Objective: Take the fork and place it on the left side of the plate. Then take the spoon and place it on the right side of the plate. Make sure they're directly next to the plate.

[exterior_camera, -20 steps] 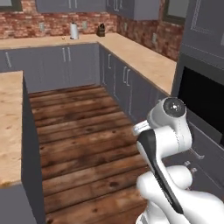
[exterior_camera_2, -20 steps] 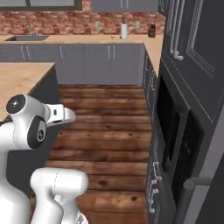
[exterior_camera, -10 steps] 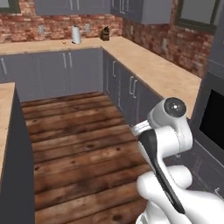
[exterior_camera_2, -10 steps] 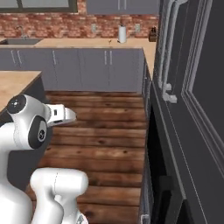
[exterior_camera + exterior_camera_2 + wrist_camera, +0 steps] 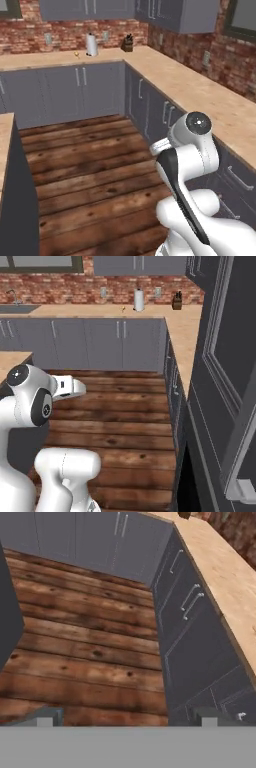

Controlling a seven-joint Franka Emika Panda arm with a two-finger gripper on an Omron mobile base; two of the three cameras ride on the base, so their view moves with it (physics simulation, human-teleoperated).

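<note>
Fingers (image 5: pixel 45 716) spread wide and empty, we hang over wood floor (image 5: pixel 80 637) beside grey cabinets (image 5: pixel 195 632). We cannot make out fork, spoon or plate from here; only a tiny yellow speck near the paper towel roll (image 5: pixel 91 44) on the far counter (image 5: pixel 60 57), too small to name. Our risk: stopping short or off-line, so the reach clips the counter edge.
</note>
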